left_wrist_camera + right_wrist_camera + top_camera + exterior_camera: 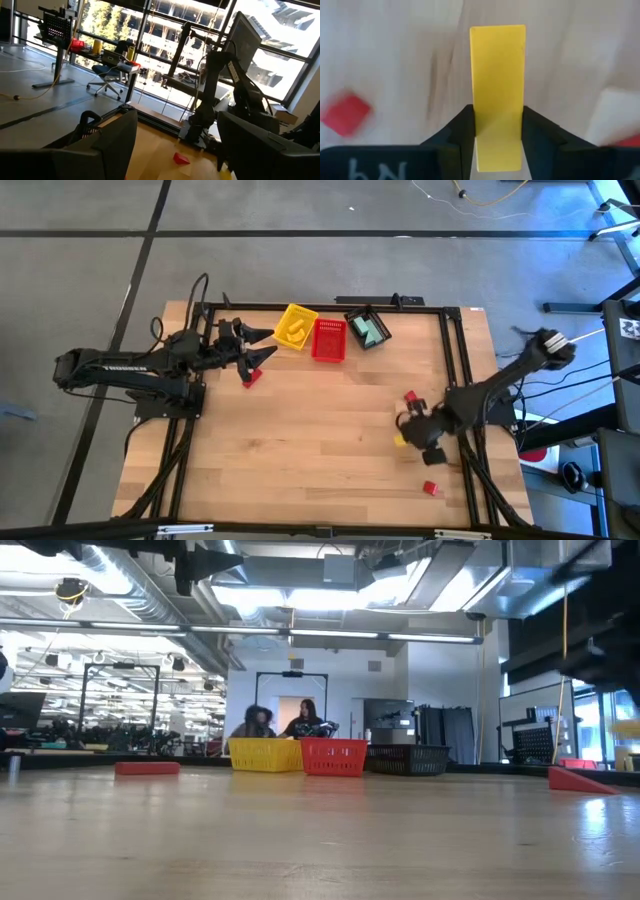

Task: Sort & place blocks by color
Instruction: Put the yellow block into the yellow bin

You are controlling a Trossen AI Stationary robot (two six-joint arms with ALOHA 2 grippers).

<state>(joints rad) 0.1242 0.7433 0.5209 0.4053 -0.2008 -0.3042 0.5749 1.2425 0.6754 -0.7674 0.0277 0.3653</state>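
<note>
Pale wooden plank surface, framed by a black rail. Three baskets are sitting in a row along the far edge: yellow basket, red basket, black basket, each just beside the next. A red wedge block is lying left of centre, below the baskets. On the right, a red block is resting near the middle, a yellow block is clamped in the right gripper, and a red cube is sitting nearest the near-right corner.

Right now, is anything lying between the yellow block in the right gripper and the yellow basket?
Yes, the red basket is. The right gripper clamps the yellow block; bare table runs to the red basket.
</note>
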